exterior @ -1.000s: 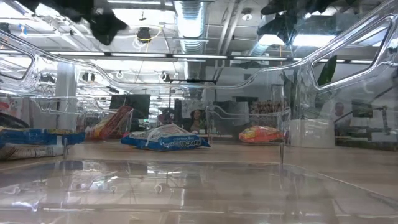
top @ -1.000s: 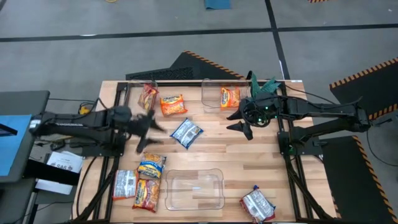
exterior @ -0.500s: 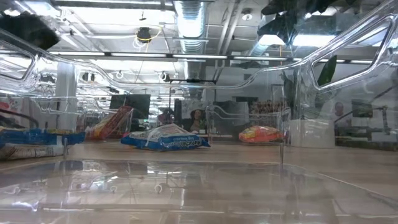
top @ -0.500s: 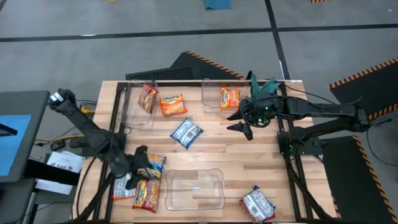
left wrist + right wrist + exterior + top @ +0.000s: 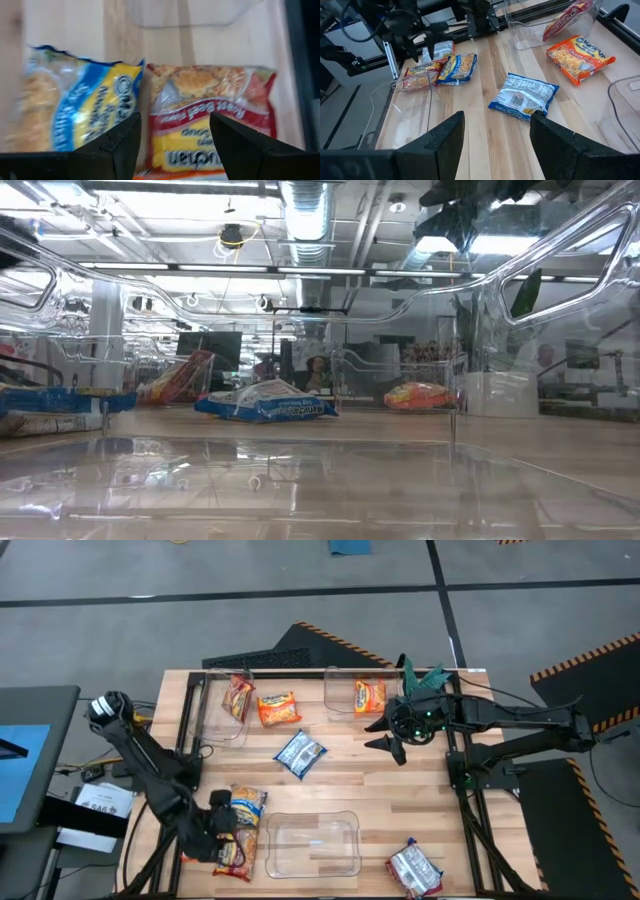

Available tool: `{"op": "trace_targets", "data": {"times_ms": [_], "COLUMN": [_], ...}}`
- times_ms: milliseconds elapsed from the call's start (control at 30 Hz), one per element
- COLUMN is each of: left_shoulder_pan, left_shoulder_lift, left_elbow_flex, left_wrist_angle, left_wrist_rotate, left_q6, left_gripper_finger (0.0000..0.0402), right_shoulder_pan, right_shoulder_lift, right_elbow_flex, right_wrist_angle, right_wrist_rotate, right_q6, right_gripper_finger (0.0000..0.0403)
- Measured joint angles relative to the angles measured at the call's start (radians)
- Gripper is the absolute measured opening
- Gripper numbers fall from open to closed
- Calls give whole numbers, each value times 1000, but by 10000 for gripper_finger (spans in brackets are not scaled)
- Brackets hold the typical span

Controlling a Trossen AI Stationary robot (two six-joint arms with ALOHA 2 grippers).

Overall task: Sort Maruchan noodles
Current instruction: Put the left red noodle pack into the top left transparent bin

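Observation:
Several Maruchan noodle packets lie flat on the wooden table. At the near left are a blue-and-yellow packet (image 5: 243, 805) (image 5: 80, 110) and a red-and-yellow one (image 5: 236, 856) (image 5: 210, 115). My left gripper (image 5: 228, 825) (image 5: 175, 120) hangs open just above them, tipped down, with its fingers over the red-and-yellow packet's edge next to the blue one. My right gripper (image 5: 390, 736) (image 5: 495, 125) waits open in the air at the far right. A blue-and-white packet (image 5: 300, 753) (image 5: 522, 97) lies mid-table, and an orange one (image 5: 279, 708) lies farther back.
A clear bin (image 5: 312, 843) stands at the near middle. Two more bins at the far edge each hold a packet, a red one (image 5: 238, 697) and an orange one (image 5: 369, 696). A red-and-silver packet (image 5: 414, 868) lies near right. A green leaf-shaped piece sits on my right gripper.
My left gripper has swung from the table's left middle toward the near edge. It has come down and tipped to point steeply downward over the near-left packets, staying open. No packet has moved.

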Motion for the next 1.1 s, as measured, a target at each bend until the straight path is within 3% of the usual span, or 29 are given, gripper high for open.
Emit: {"op": "trace_targets", "data": {"times_ms": [167, 367, 767, 933, 1100], "left_shoulder_pan": [1, 0, 19, 43, 64], "left_shoulder_lift": [140, 304, 410, 405, 410], "left_elbow_flex": [188, 283, 257, 195, 184], "left_wrist_angle": [-235, -257, -334, -221, -216], "left_wrist_rotate": [39, 162, 112, 223, 241], "left_q6": [33, 104, 196, 202, 233], "left_gripper_finger": [219, 219, 219, 219, 218], "right_shoulder_pan": [0, 0, 1, 1, 2], "right_shoulder_lift": [0, 0, 0, 0, 0], "right_elbow_flex": [0, 0, 0, -2, -3], "right_wrist_angle": [0, 0, -1, -15, -20], "right_wrist_rotate": [0, 0, 0, 0, 0], "right_q6": [0, 0, -1, -15, -27], "right_gripper_finger": [244, 244, 244, 244, 244]}}
